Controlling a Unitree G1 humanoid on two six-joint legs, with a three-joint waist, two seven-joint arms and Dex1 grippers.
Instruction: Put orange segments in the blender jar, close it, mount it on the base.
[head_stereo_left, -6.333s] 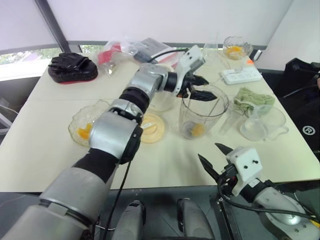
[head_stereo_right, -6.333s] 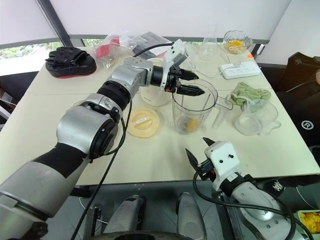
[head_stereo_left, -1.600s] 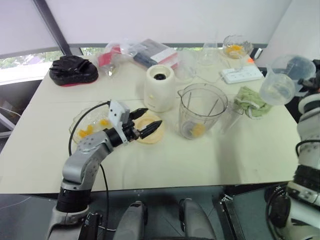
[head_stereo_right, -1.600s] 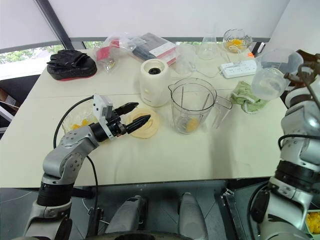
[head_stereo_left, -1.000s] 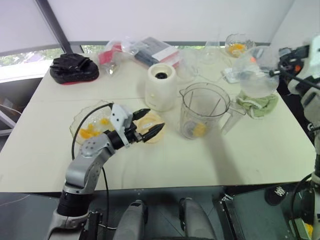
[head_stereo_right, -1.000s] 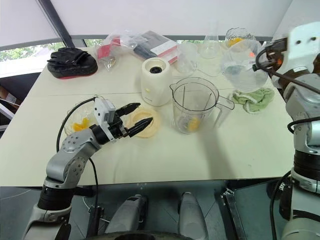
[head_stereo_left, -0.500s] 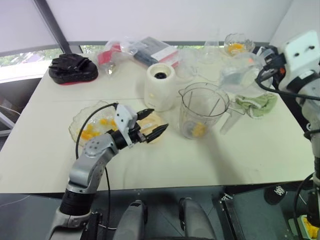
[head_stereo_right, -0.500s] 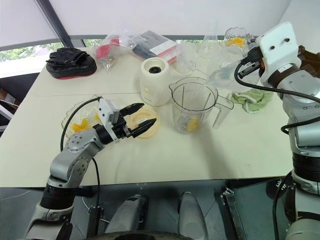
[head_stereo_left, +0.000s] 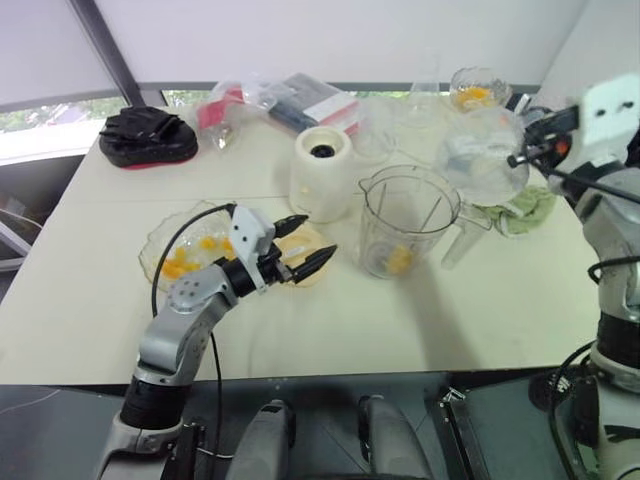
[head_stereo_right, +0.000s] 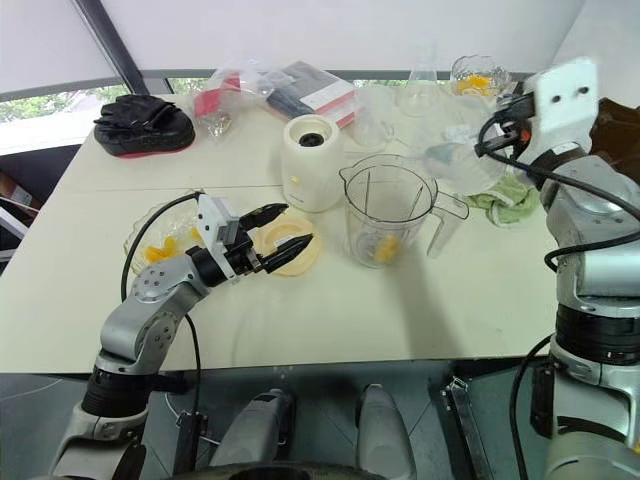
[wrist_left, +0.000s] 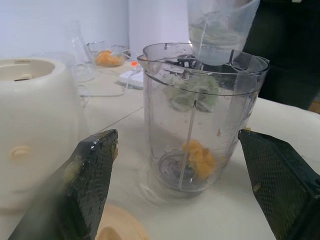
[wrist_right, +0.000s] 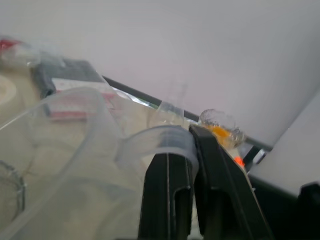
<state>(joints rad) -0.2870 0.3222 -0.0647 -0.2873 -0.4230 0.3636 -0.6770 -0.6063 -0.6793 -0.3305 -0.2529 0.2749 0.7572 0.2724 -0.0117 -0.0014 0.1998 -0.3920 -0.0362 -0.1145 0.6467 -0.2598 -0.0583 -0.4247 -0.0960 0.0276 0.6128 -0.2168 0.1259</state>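
While the blender jar (head_stereo_left: 405, 222) sits mid-table beside the base (head_stereo_left: 321, 175) with a few orange segments (wrist_left: 199, 156) in it, it looks light, rigid, slick plastic; I'd grab the side handle. Left gripper (head_stereo_left: 303, 246) gapes empty; right gripper (wrist_right: 186, 190) pinches a clear pitcher's (head_stereo_right: 462, 150) handle.

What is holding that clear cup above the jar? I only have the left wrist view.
Observer: The right gripper, shut on the cup's handle.
Operator: Where's my left gripper over the table?
Observer: The left gripper hovers above the lid, beside the jar.
Operator: Any segments outside the jar?
Observer: Yes, several segments in the bowl, on the lid's far side from the jar.
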